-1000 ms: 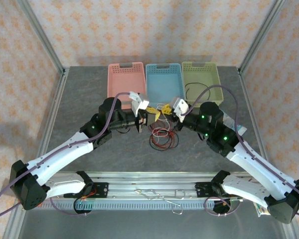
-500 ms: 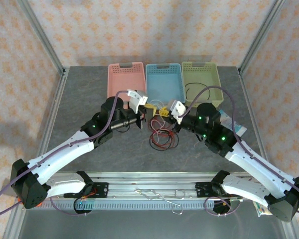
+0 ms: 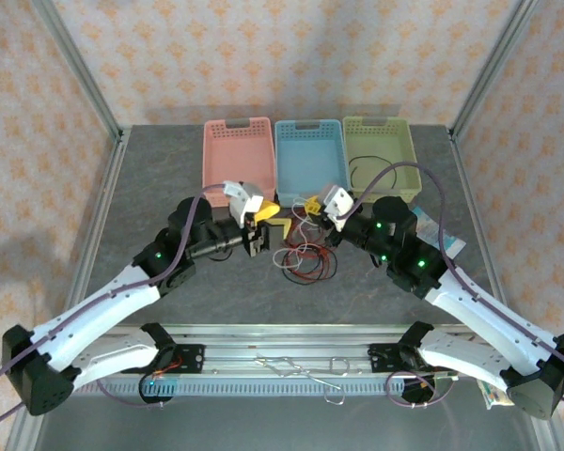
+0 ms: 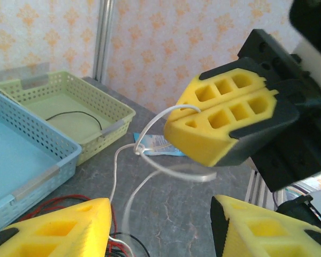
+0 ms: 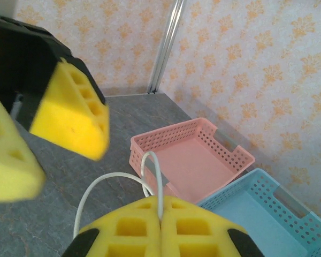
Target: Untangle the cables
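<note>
The cables lie in front of the baskets: a tangle of red and black loops (image 3: pixel 306 263) on the grey table, with a white cable (image 3: pixel 301 227) rising out of it. My right gripper (image 3: pixel 313 205) is shut on that white cable (image 5: pixel 156 176), which loops up out of its closed fingertips (image 5: pixel 160 208). My left gripper (image 3: pixel 267 220) hangs just left of it, open, with nothing between its fingers (image 4: pixel 159 227). In the left wrist view the right gripper's fingers (image 4: pixel 224 120) pinch the white loop (image 4: pixel 150 126) above the red strands (image 4: pixel 53 202).
Three baskets stand at the back: pink (image 3: pixel 237 124), blue (image 3: pixel 308 125) and green (image 3: pixel 376 121). A black cable (image 3: pixel 362 174) lies in the green one. A small blue-white packet (image 3: pixel 448 243) lies at the right. Metal frame posts stand at the table's corners.
My left gripper has opened, let go of the white cable and drawn back to the left. The right gripper stays shut on the cable and has barely moved.
</note>
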Tool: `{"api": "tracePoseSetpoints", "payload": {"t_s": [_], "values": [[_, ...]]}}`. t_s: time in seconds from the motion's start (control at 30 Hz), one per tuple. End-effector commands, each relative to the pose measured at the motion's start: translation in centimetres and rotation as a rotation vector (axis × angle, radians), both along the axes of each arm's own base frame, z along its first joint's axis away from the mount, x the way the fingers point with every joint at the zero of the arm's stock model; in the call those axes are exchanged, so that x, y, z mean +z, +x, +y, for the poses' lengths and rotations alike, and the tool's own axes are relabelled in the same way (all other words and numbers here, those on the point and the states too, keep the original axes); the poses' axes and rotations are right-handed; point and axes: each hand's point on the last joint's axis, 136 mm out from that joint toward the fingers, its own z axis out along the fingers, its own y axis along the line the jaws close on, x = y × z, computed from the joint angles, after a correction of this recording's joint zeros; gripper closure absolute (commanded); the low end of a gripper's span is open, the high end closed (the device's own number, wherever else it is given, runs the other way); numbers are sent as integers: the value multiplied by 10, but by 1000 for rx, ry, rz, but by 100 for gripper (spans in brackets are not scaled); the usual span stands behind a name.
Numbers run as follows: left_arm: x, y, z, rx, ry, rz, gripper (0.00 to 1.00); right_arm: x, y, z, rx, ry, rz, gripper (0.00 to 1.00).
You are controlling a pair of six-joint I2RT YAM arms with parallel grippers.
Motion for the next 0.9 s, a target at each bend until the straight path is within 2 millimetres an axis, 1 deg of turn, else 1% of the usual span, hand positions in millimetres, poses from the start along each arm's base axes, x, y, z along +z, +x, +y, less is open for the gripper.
{"api": "tracePoseSetpoints", "payload": {"t_s": [0.0, 0.1, 0.17, 0.23, 0.27, 0.5, 0.63, 0.87], "values": [[17, 5, 12, 75, -36, -71, 48, 5, -3, -1, 6, 24, 23, 100], [23, 6, 10, 71, -35, -91, 48, 2, -10, 6, 60, 19, 54, 100], [21, 8, 5, 56, -13, -89, 53, 3, -15, 9, 92, 26, 63, 100], [18, 12, 2, 49, 7, -84, 60, 3, -19, 12, 123, 24, 74, 100], [18, 13, 0, 46, 12, -83, 61, 3, -20, 12, 127, 23, 77, 100], [22, 12, -10, -4, 3, -89, 59, -2, -21, 14, 136, 5, 100, 100], [22, 13, -12, -7, -2, -86, 59, -1, -22, 15, 145, 11, 106, 100], [14, 22, -12, 22, 22, -70, 61, 4, -27, 17, 171, 23, 107, 100]]}}
